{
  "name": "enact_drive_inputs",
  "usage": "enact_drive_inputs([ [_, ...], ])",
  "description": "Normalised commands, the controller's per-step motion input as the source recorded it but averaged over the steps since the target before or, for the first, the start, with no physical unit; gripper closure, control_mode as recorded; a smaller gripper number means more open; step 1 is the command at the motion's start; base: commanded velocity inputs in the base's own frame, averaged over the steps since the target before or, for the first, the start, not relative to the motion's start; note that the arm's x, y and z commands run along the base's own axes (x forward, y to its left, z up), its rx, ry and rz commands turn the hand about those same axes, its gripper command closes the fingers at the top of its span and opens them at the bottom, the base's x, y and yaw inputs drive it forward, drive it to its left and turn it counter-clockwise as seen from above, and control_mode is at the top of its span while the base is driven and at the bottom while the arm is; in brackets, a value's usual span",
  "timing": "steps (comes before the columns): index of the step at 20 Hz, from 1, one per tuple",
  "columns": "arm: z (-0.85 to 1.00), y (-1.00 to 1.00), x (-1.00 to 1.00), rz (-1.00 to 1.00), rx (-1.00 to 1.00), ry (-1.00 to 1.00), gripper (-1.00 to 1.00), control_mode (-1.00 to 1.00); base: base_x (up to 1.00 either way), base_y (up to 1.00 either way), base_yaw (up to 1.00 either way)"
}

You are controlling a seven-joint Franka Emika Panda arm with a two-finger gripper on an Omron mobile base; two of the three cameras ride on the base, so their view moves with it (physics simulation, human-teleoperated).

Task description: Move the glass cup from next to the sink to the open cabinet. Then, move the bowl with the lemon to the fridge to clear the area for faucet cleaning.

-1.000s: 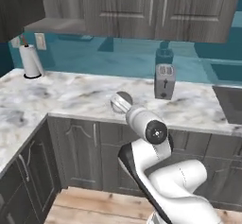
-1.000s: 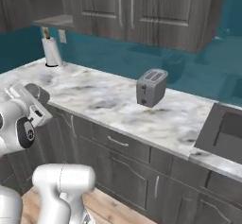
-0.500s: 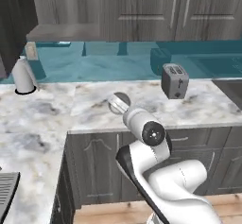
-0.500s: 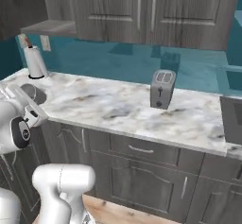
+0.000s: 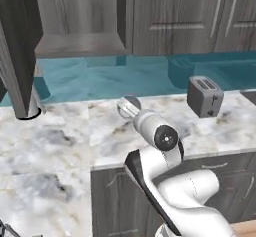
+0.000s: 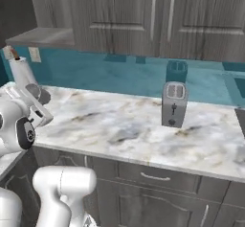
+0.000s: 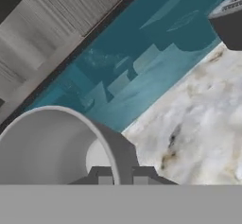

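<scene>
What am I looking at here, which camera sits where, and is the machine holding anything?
This is a rendered kitchen with a white robot arm on a driving base. Two pictures come from cameras on the base, behind the arm to its left and right. The third looks along its two-finger gripper. On the white-grey marble counter stand a dark grey two-slot toaster and a white paper towel roll. The gripper appears to pinch the wall of a grey glass cup. Upper left in the left base view is the open grey wood-grain cabinet.
</scene>
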Motion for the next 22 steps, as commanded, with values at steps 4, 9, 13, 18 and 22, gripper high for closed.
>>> enact_drive_inputs([
  [4, 0.00, 0.00, 0.00, 0.00, 0.00, 0.00, 1.00, 1.00, 0.90, 0.74, -0.22],
  [9, 0.00, 0.00, 0.00, 0.00, 0.00, 0.00, 1.00, 1.00, 0.28, 0.85, -0.15],
  [13, 0.89, 0.07, -0.08, -0.01, 0.03, 0.45, 1.00, -1.00, 0.00, 0.00, 0.00],
  [18, 0.97, -0.03, -0.34, 0.00, 0.04, 0.66, 1.00, -1.00, 0.00, 0.00, 0.00],
  [22, 0.53, -0.22, -0.65, 0.10, 0.00, 0.36, 1.00, -1.00, 0.00, 0.00, 0.00],
])
